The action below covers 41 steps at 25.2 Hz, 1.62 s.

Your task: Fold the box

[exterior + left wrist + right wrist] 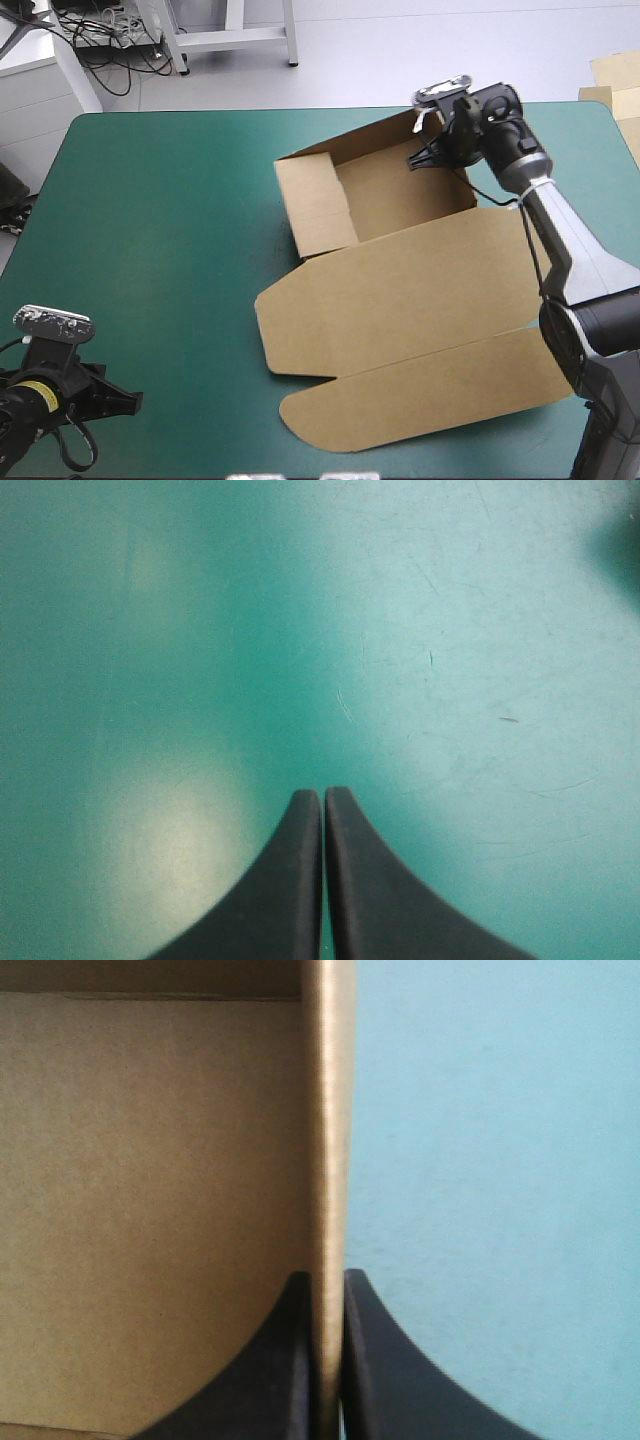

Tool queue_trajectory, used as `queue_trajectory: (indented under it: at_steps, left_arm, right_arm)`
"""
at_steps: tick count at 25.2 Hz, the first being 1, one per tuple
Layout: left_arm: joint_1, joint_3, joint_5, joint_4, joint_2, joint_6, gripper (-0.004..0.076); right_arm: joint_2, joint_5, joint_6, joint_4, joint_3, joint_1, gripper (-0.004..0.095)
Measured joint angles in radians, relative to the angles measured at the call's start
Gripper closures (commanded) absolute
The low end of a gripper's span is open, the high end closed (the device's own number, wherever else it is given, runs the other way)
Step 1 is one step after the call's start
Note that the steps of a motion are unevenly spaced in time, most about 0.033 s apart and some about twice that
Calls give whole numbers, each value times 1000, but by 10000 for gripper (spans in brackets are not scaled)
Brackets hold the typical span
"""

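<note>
— What do we see on the teal-green cover (pixel 160 220)?
— The brown box (pixel 400 290), right of the tabletop's middle. Its tray walls stand toward the far edge and its lid lies flat toward the near edge.
— And the right gripper (pixel 325 1278)?
— We find it pinching the tray's right wall, all but closed on the board.
— The left gripper (pixel 322 795)?
— Fingers pressed together, empty, over finely scratched cover at the near left corner.

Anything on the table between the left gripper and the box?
Nothing: only bare teal-green cover lies between the left gripper and the box, as the high view shows.
</note>
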Motion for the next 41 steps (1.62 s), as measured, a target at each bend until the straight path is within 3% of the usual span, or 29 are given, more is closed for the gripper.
queue_trajectory:
  at_steps: [10, 15, 19, 22, 25, 29, 31, 41]
  left_arm:
    - [0, 0, 0, 2, 0, 0, 734]
    - [0, 0, 0, 2, 0, 0, 734]
    - [0, 0, 1, 3, -1, 0, 734]
    - [0, 0, 1, 3, -1, -1, 734]
    - [0, 0, 1, 3, -1, -6, 734]
    - [0, 0, 1, 3, -1, -7, 734]
    - [0, 0, 1, 3, -1, -7, 734]
    - [0, 0, 1, 3, -1, -7, 734]
  right_arm:
    - [1, 29, -14, 10, -11, -483, 928]
    - [22, 37, -18, 63, -11, -647, 928]
    - [48, 37, -18, 88, -11, -690, 888]
    - [73, 36, -18, 92, -11, -707, 753]
    - [100, 34, -18, 107, -11, -715, 372]
    - [104, 21, -18, 117, -11, -715, 36]
    - [104, 19, -18, 119, -11, -715, -20]
    - [104, 53, -37, 139, -12, -715, -16]
